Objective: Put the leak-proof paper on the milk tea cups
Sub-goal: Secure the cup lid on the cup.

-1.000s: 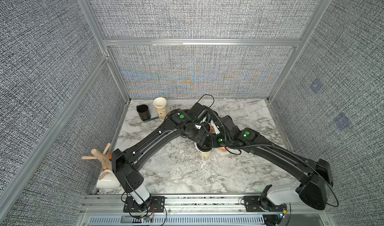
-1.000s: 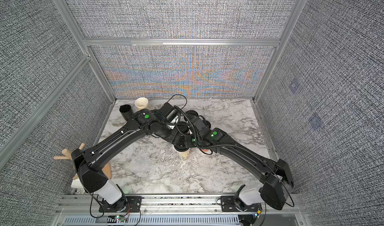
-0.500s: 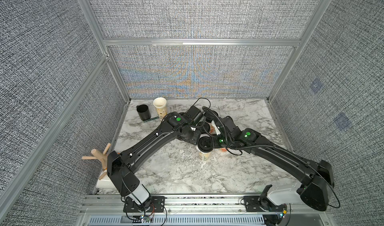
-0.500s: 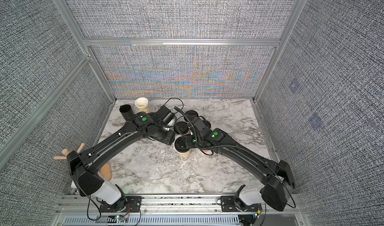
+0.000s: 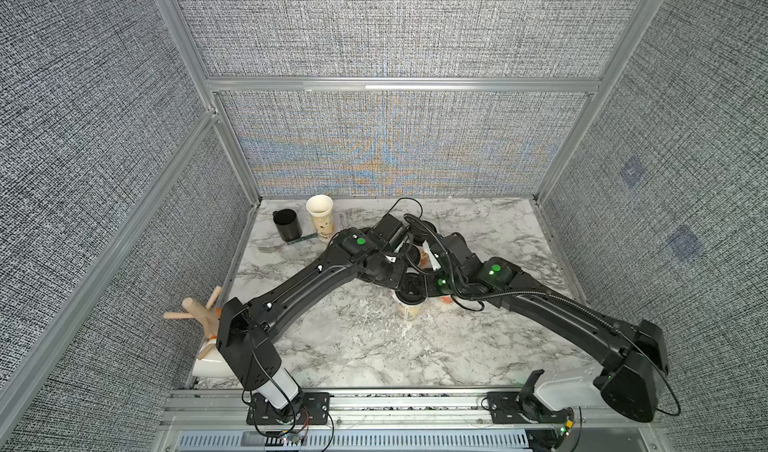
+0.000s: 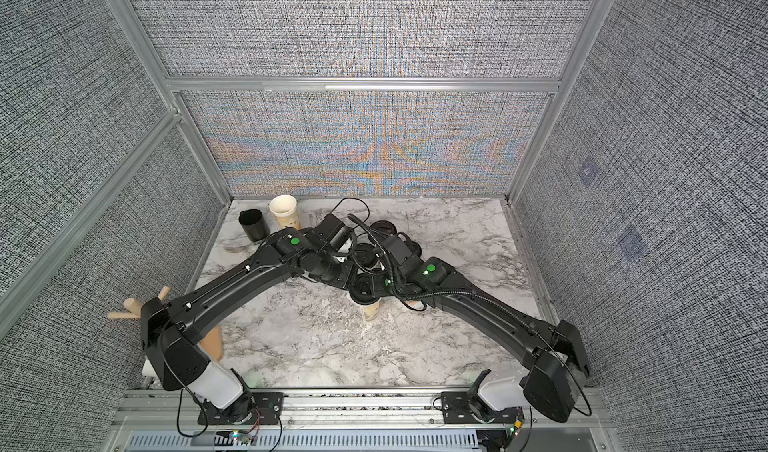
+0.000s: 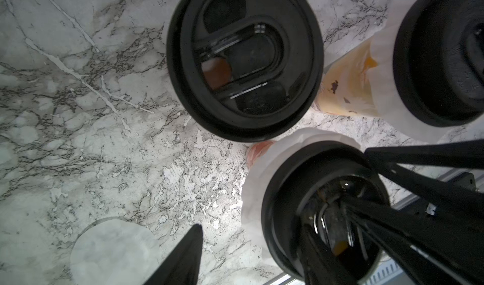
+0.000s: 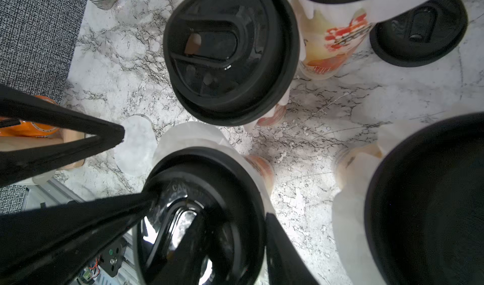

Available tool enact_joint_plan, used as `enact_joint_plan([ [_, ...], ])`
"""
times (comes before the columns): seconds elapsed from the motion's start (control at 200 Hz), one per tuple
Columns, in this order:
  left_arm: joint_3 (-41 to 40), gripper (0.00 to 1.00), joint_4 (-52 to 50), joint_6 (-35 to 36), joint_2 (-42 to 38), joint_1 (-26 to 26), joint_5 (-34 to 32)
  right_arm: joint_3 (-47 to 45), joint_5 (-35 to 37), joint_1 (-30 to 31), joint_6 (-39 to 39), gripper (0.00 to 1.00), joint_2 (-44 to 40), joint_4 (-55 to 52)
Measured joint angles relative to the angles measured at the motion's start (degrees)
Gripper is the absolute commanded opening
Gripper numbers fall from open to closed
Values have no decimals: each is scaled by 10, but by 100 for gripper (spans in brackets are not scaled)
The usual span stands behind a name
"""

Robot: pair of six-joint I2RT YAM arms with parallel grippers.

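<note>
Thin translucent round leak-proof paper sheet (image 7: 115, 249) flat on marble tabletop (image 7: 65, 139), no long axis, just outside left gripper (image 7: 264, 220), half-spread, empty; right gripper (image 8: 227, 213) narrow astride black plastic lid (image 8: 209, 171) rim, grip unclear

Both top views look steeply down from high in front across the marble table (image 5: 374, 346); both wrist cameras closely overlook the same black-lidded cups (image 7: 345, 87).

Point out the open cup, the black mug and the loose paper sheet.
open cup (image 5: 324, 227), in a top view, on its printed wall.
black mug (image 5: 289, 230), in a top view, on its outer wall.
paper sheet (image 7: 112, 252), left wrist view, on its middle.
</note>
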Motion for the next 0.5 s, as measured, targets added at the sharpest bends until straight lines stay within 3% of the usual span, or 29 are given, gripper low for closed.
enact_joint_plan([
  [0.5,-13,60,-10,0,-42,3,-27,-11,0,0,0,38,-9,10],
])
